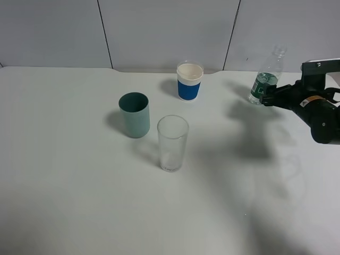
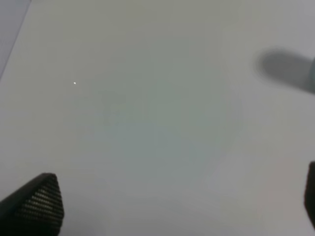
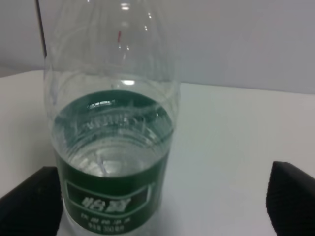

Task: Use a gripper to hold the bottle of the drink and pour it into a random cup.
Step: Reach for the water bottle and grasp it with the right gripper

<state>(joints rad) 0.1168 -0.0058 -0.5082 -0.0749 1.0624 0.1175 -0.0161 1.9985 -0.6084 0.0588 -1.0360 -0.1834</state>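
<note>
Right hand (image 3: pixel 160 196): black, jaws spread wide at the bottle and not clamped on it. One finger (image 3: pixel 32 204) lines up with the bottle's side, though I cannot tell if it touches; the other stands well apart from it.
Bottle of the drink (image 1: pixel 264 79): small clear plastic bottle with a green label and no cap, at the far right of the worktop by the right hand's fingertips. In the high view it leans with its neck toward the right. Clear liquid shows at the height of the label. Whether its base rests on the worktop cannot be told.
Cup (image 1: pixel 189 82): short, with a blue body and a wide white rim band, upright near the back edge and well apart from the bottle.
Teal cup (image 1: pixel 134 114): upright, left of centre.
Clear straight-sided glass (image 1: pixel 172 142): upright, just beside the teal cup, nearer the front.
Left hand (image 2: pixel 177 196): jaws apart, nothing between them, above bare worktop.
Worktop (image 1: pixel 79 186): plain white.
</note>
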